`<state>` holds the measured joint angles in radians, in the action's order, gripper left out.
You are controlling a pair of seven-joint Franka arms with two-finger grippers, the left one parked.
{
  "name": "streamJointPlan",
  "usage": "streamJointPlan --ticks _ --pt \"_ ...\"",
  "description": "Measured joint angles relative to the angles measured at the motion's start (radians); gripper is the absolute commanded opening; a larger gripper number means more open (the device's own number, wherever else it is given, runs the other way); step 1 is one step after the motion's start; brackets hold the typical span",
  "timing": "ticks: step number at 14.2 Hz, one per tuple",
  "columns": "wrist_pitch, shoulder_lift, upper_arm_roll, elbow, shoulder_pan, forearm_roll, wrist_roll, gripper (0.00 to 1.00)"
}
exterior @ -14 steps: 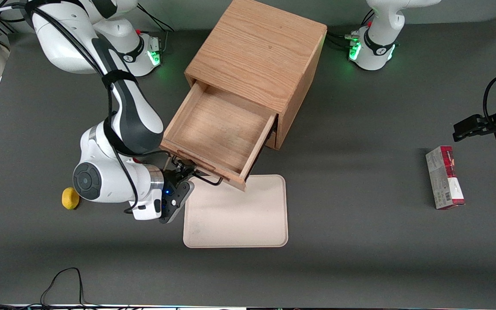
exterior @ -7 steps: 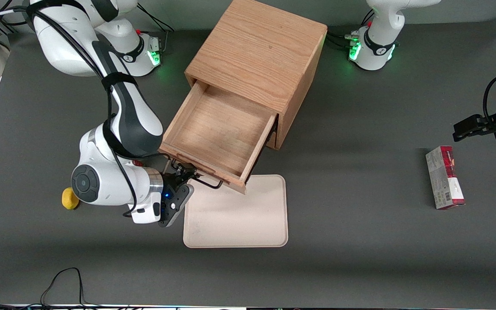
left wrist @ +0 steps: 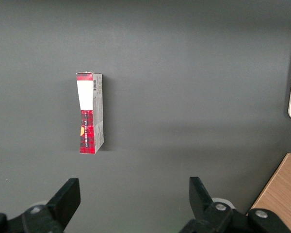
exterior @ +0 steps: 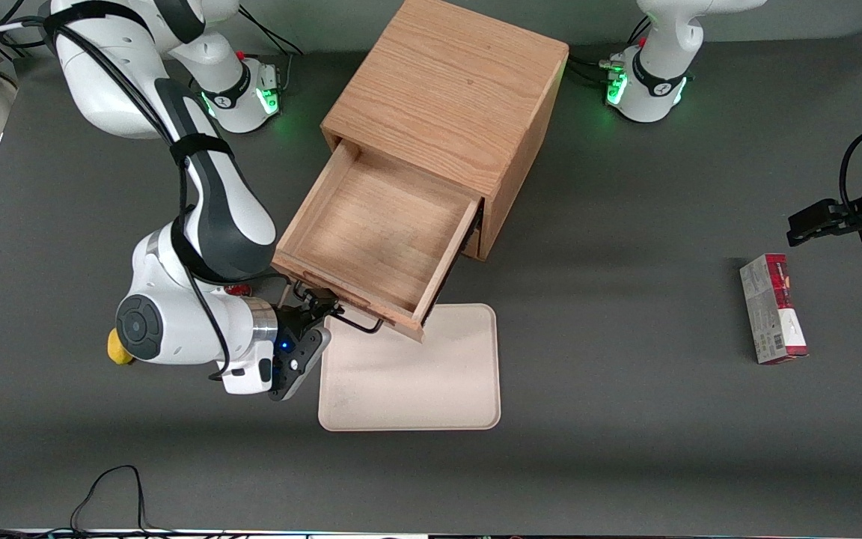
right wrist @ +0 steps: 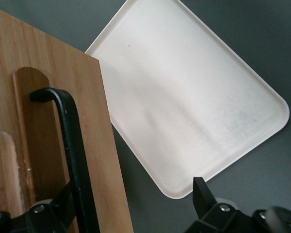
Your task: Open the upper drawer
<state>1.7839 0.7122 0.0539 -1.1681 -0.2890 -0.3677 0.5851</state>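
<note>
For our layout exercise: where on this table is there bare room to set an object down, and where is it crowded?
Bare: the tray itself, the open upper drawer, and the dark table between the tray and the red box. Crowded: where the claw sits at the drawer's black handle, with the drawer front overhanging the tray's edge and a yellow object beside the arm.

Gripper [exterior: 316, 306] at upper drawer [exterior: 371, 232] handle, tray [exterior: 416, 374] below.

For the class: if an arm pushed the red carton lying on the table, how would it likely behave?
The carton lies flat on a long face, so it would probably slide or pivot, not roll. It looks like thin card, so likely light and easily dented. The gripper is far off, at the upper drawer's handle.
</note>
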Motion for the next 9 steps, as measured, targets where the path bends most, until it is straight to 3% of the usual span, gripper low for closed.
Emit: streamJointPlan --ticks 9 --pt "-0.036 0.002 0.000 0.007 0.027 -0.080 -0.002 1.00"
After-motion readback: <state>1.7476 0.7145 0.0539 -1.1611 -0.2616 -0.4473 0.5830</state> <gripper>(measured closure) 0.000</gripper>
